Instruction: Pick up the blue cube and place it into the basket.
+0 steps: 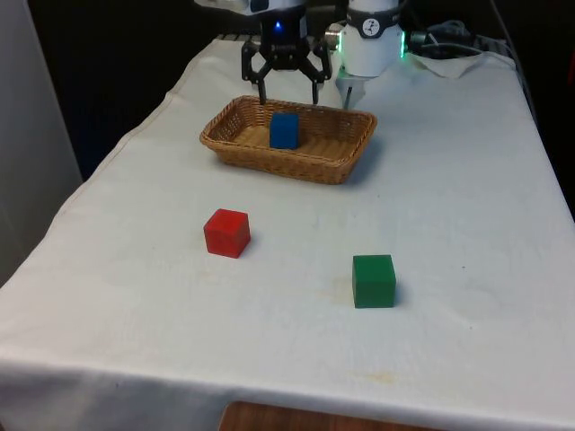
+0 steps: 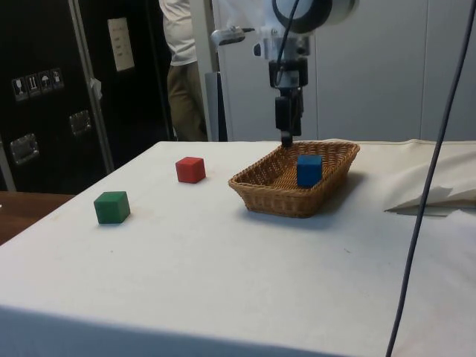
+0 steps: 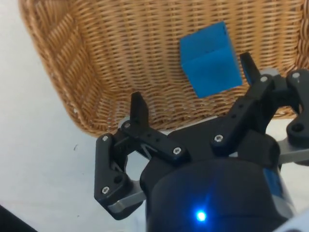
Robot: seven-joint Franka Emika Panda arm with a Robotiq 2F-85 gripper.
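The blue cube (image 1: 284,130) lies inside the wicker basket (image 1: 235,146) at the far middle of the table. In the side view the blue cube (image 2: 309,169) rests on the floor of the basket (image 2: 271,193). My gripper (image 1: 289,94) hangs open just above the basket's far rim, holding nothing. From the side the gripper (image 2: 287,137) is above and a little behind the cube. In the wrist view the cube (image 3: 210,59) lies on the woven floor (image 3: 120,48) beyond the gripper (image 3: 193,89), apart from both fingers.
A red cube (image 1: 226,233) sits on the white cloth in front of the basket, and a green cube (image 1: 373,280) nearer the front edge to the front view's right. A person (image 2: 182,67) stands behind the table in the side view.
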